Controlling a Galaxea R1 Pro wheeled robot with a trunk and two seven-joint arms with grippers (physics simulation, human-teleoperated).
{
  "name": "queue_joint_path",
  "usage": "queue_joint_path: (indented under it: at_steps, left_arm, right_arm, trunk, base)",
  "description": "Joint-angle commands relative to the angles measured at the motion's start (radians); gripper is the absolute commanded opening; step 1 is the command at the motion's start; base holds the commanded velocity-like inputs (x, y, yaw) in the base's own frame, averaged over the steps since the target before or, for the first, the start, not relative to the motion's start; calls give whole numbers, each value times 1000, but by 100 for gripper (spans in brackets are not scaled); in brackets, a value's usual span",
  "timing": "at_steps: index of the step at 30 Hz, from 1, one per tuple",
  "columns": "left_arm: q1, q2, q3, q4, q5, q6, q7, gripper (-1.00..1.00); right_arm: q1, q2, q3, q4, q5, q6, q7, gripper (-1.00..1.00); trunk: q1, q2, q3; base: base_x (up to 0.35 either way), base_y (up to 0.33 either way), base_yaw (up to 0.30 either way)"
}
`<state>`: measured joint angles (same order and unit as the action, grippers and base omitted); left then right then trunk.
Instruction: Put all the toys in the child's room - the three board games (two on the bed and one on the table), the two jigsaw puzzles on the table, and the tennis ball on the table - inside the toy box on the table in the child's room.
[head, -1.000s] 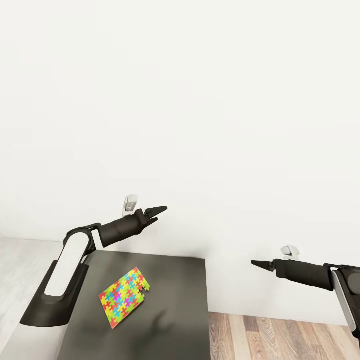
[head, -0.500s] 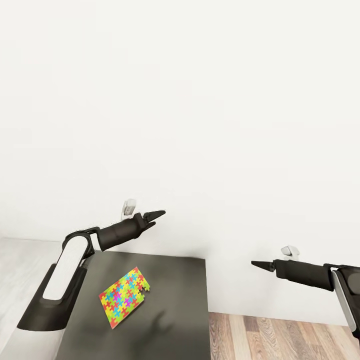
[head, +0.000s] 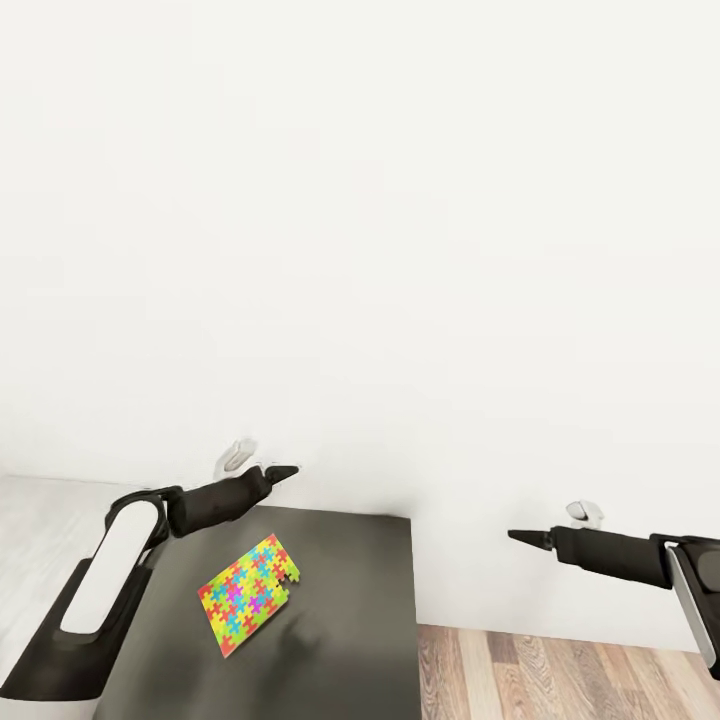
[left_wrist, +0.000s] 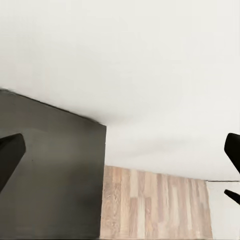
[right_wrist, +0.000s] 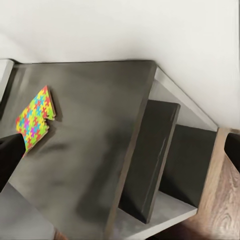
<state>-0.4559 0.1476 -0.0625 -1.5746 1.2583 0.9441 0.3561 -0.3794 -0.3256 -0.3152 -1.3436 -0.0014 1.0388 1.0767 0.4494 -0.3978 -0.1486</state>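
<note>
- Now, head view: one jigsaw puzzle (head: 251, 595) lying flat on the dark grey cabinet section (head: 350, 600) of the worktop, set at an angle to its edges, nearer the left side.
- Same puzzle box (right_wrist: 34, 119) seen from the right wrist camera, resting on the dark top near the seam with the pale worktop part (right_wrist: 5, 70); nothing touching it.
- Left gripper (head: 284, 470) held above the back edge of the cabinet section, behind the puzzle and clear of it, pointing toward the white wall (head: 360, 200).
- Left jaws: spread wide in the left wrist view (one dark fingertip (left_wrist: 10, 150) at each side of the picture, a broad gap between); holding nothing.
- Right gripper (head: 520, 538) out beyond the cabinet's right edge, over the wood-plank floor (head: 560, 670), well apart from the puzzle, pointing left.
- Right jaws: likewise wide apart in the right wrist view (dark fingertips (right_wrist: 9, 155) at the two side edges); empty.
- Below the right gripper: open cabinet shelves (right_wrist: 165, 165) with an upright dark divider, seen from above.
- Faint shadow on the dark top just beside the puzzle's near right corner.
</note>
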Motion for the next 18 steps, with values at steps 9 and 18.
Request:
queue_joint_path:
  at_steps: [9, 18]
  left_arm:
    - [45, 2, -1, 54, 15, -9, 271, 100]
    - [70, -1, -1, 189, -28, -71, 334, 100]
  right_arm:
    - [-1, -2, 0, 13, 2, 8, -4, 100]
    - [0, -2, 5, 17, 6, 8, -6, 100]
  trunk:
    - [1, -2, -2]
    - [1, -2, -2]
  base:
    - [0, 0, 0]
    - [0, 0, 0]
